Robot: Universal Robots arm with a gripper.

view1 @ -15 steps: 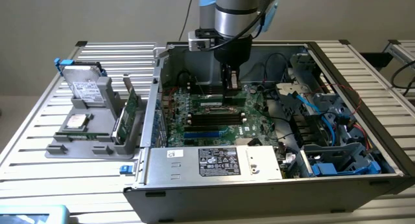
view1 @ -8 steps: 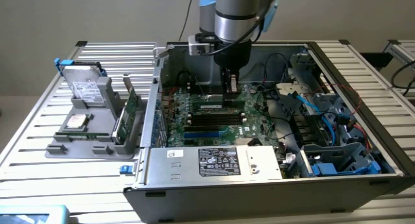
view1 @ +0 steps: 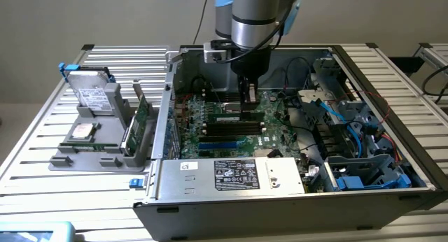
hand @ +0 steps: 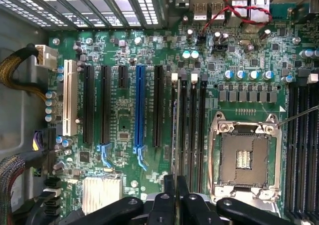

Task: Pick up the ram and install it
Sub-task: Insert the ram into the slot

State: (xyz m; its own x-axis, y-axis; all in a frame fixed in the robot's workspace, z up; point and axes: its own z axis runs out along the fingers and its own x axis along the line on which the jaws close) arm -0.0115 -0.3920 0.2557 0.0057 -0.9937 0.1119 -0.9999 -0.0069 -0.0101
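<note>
Ram (view1: 234,117): thin dark-green stick w/ pale label, standing on edge inside the open PC case (view1: 170,90), at the row of black memory slots just beside the CPU socket (hand: 244,157). In the wrist view the ram (hand: 173,130) is edge-on, a thin grey line along the slot of that row farthest from the socket and nearest the blue slot (hand: 138,105). Can't tell if it's fully seated.

Gripper (view1: 246,106) comes straight down from above, its fingers closed on the ram's top edge. In the wrist view the gripper (hand: 175,192) pinches that thin line.

Handling, as a judgement: light and stiff but fragile. Chips and bottom contacts shouldn't be squeezed or scraped, so a pinch on the flat faces near the top edge looks sensible. It could crack if twisted or pressed in tilted.

Room: open above the socket. Neighbouring slots sit tight alongside, so there's little sideways play. Case walls are well apart from the socket, and loose cables (view1: 334,112) lie away from it, toward the drive bays.
</note>
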